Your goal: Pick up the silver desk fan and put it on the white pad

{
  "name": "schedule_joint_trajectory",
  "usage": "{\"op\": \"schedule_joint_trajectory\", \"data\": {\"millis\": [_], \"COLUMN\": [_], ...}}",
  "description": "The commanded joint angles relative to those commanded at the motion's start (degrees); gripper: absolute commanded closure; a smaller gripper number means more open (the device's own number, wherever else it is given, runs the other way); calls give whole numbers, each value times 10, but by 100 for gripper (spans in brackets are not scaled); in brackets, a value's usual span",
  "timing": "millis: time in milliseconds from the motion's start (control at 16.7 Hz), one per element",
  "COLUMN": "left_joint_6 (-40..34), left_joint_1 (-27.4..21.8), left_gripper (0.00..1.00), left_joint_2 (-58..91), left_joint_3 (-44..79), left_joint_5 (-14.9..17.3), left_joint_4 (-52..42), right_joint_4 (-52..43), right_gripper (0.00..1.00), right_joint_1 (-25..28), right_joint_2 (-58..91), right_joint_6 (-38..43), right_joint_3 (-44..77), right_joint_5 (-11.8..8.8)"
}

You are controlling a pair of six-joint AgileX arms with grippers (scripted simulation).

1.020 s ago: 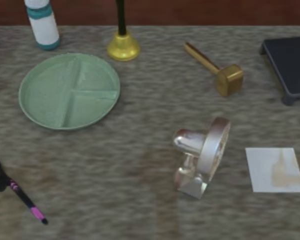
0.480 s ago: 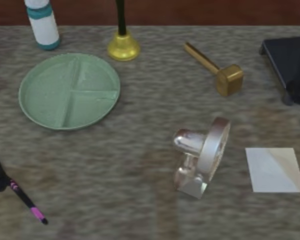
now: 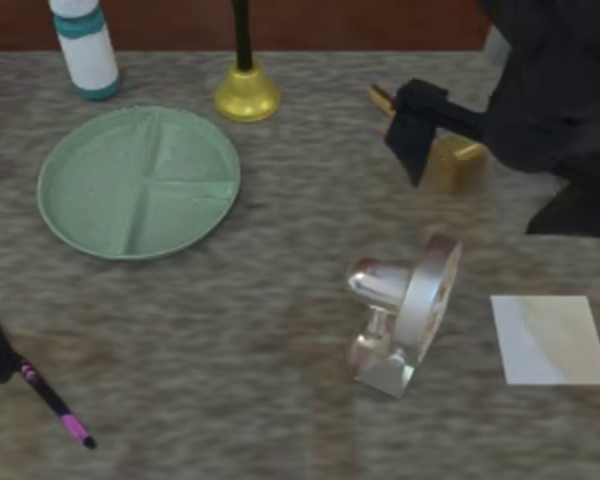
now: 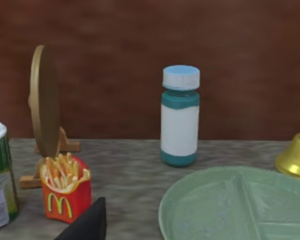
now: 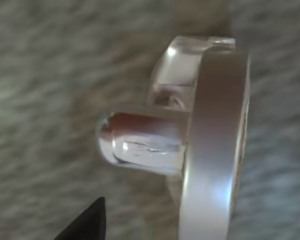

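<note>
The silver desk fan (image 3: pixel 405 312) stands on the table right of centre, a shiny chrome piece with a thick ring-shaped head, a rounded motor housing jutting toward the table's left and a small blocky base under it; the wrist camera of the right arm looks down on it (image 5: pixel 190 145) from close above, the housing catching reddish reflections. The white pad (image 3: pixel 550 339), a thin pale square, lies flat just beside the fan on its right, not touching it. The right gripper (image 3: pixel 417 135) hangs over the far right of the table, above the gold mallet (image 3: pixel 458 162), and whether its fingers are apart I cannot tell from here. The left gripper (image 3: pixel 55 405) sits parked at the near left edge, its state likewise unclear
</note>
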Motion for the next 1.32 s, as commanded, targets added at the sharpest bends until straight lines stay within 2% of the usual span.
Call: {"op": "schedule_joint_trajectory", "data": {"millis": [300,600,780,1140,1320], "left_joint_6": [0,0,0,0,0], "left_joint_1": [0,0,0,0,0], "left_gripper": [0,0,0,0,0], "left_joint_2": [0,0,0,0,0], "left_joint_3": [0,0,0,0,0], "left_joint_5": [0,0,0,0,0], "left_joint_4": [0,0,0,0,0], "right_joint_4": [-100,-109,-98,-2,3], "right_gripper": [0,0,0,0,0], "right_joint_1": [40,43,41,44,44], "right_joint_2": [127,137,136,140,141], "right_joint_6": [67,73,72,74,74], "right_joint_3": [102,112,100,8,4], "right_joint_5": [2,3,3,3,3]}}
